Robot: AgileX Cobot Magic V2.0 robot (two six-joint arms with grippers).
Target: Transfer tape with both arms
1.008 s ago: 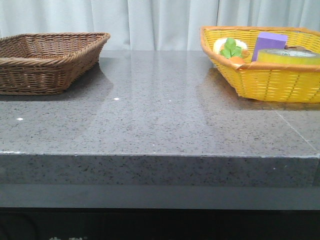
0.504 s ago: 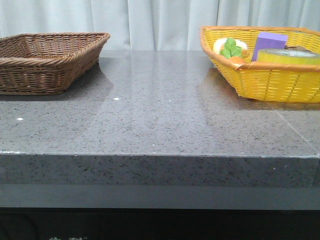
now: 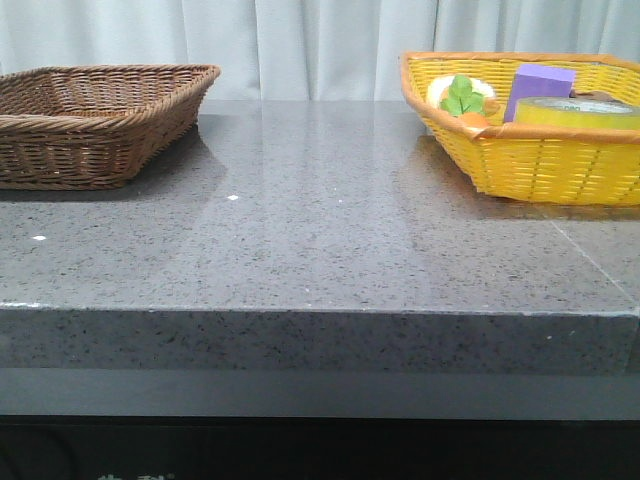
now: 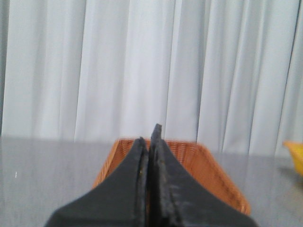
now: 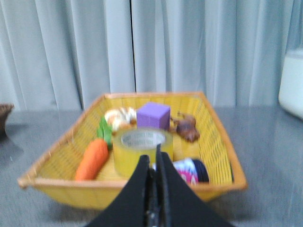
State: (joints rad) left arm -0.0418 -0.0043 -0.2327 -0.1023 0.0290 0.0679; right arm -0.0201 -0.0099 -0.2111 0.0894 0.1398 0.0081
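Brown wicker basket (image 3: 95,120) sits at the far left of the grey bench (image 3: 310,250). Left gripper (image 4: 150,142) points at this basket, fingers (image 4: 137,161) pressed together, holding nothing. Yellow basket (image 3: 540,165) stands at the far right, well apart from the brown one. Inside it: toy carrot (image 5: 92,158), tape (image 5: 142,149) lying flat, purple block (image 5: 153,115) behind the tape. Right gripper (image 5: 153,161) faces the tape, fingers closed, empty.
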